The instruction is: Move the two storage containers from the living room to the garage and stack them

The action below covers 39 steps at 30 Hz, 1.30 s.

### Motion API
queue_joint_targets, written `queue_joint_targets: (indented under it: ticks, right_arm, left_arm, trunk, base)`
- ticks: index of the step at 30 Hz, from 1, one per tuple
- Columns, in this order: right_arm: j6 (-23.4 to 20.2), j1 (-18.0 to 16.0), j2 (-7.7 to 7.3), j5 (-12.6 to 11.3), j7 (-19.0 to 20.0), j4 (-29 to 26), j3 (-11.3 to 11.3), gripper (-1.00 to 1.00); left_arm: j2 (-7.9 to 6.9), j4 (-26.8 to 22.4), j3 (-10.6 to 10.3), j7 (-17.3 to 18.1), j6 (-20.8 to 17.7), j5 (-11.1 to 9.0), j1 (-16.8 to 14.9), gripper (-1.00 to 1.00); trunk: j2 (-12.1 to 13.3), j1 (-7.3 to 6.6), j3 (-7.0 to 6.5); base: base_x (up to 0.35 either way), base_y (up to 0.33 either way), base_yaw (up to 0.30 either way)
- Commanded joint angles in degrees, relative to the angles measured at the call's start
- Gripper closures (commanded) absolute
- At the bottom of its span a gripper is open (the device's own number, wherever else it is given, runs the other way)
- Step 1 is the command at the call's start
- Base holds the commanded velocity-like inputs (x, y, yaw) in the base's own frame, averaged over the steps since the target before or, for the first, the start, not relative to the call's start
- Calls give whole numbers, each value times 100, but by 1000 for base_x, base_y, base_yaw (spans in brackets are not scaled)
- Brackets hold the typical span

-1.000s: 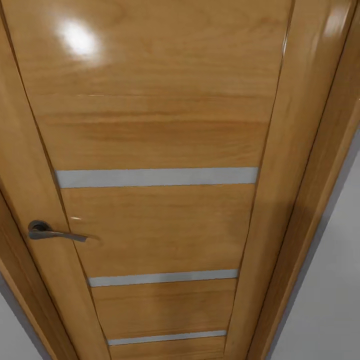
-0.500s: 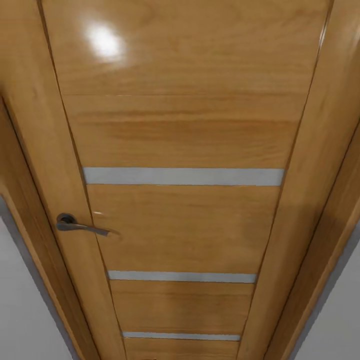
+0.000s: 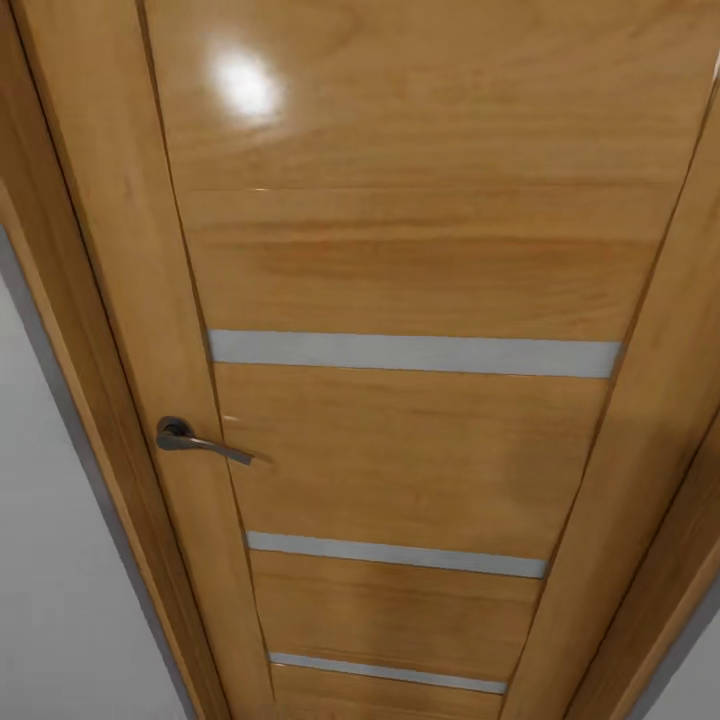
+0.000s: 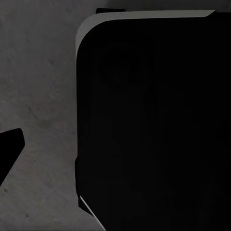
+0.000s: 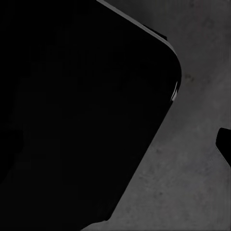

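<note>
- Head view, left edge: pale grey wall (image 3: 50,560), running up to a wooden frame (image 3: 90,330) that slants from upper left to lower centre.
- Just right of it, at mid-left: dark metal handle (image 3: 200,441), lever pointing right, fixed on the door's left stile.
- Centre, filling most of the frame: glossy golden-wood door (image 3: 400,250), closed, with a bright light glare at upper left.
- Across the door: three pale grey strips (image 3: 410,354), stacked from mid-height to the bottom, each shorter than the one above.
- Lower right corner: the other side of the frame, then a sliver of grey wall.
- Left wrist view: dark grey concrete floor (image 4: 38,96) at left; a large black rounded body (image 4: 154,125) with a thin pale edge at right; a small black tip at the left edge.
- Right wrist view: a matching black body at left, floor at right, a small black tip at the right edge.
- Pincers: cannot tell for either, spread or pressed together.
- Containers: nowhere in these views, so place cannot be told.
</note>
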<state>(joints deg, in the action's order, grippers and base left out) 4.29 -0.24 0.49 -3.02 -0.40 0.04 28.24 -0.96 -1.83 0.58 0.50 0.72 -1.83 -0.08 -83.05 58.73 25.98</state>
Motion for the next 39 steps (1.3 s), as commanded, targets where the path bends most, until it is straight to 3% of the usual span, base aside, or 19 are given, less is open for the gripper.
queue_joint_targets:
  ticks: [1,39]
  right_arm:
    - [19,-2,3,-32,-4,5,33,-100]
    - [11,-2,32,-62,-2,5,33,-100]
  left_arm:
    - [0,-2,4,7,8,-19,-1,-100]
    - [0,-2,4,9,8,-19,-1,-100]
  trunk:
    - [-3,0,5]
    - [-3,0,5]
  base:
    - [0,0,15]
    - [0,0,0]
